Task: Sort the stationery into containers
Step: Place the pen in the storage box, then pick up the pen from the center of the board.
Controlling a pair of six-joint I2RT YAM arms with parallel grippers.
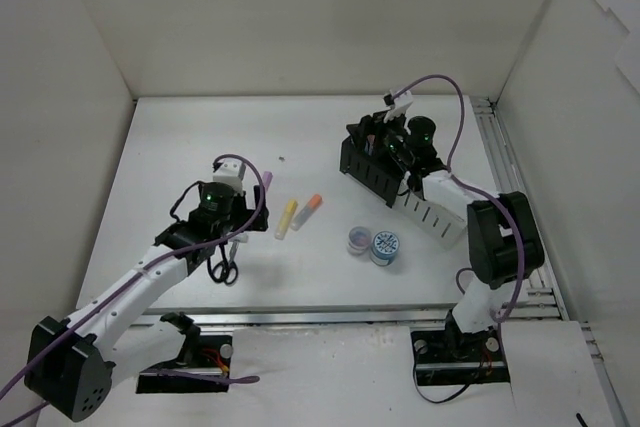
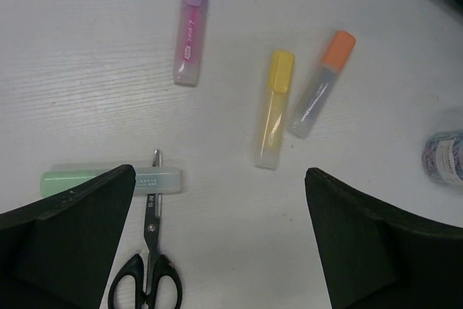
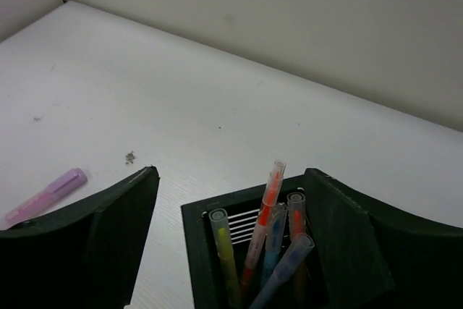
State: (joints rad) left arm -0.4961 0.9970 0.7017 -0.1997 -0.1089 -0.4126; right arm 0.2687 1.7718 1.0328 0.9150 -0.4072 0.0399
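My left gripper (image 1: 222,222) (image 2: 219,171) is open and empty, hovering above the table. In the left wrist view, black-handled scissors (image 2: 148,251) (image 1: 224,269) and a pale green highlighter (image 2: 108,180) lie by its left finger. Pink (image 2: 192,25), yellow (image 2: 274,108) (image 1: 286,218) and orange (image 2: 323,84) (image 1: 307,211) highlighters lie ahead of it. Two small round jars stand mid-table. My right gripper (image 1: 392,139) (image 3: 231,171) is open and empty just above the black organizer (image 1: 372,169) (image 3: 195,251), which holds several thin pens (image 3: 271,215). The white organizer (image 1: 432,212) stands beside it.
White walls enclose the table on the left, back and right. A metal rail (image 1: 492,147) runs along the right edge. Purple cables trail from both arms. Small specks of debris (image 3: 130,156) lie on the far part of the table.
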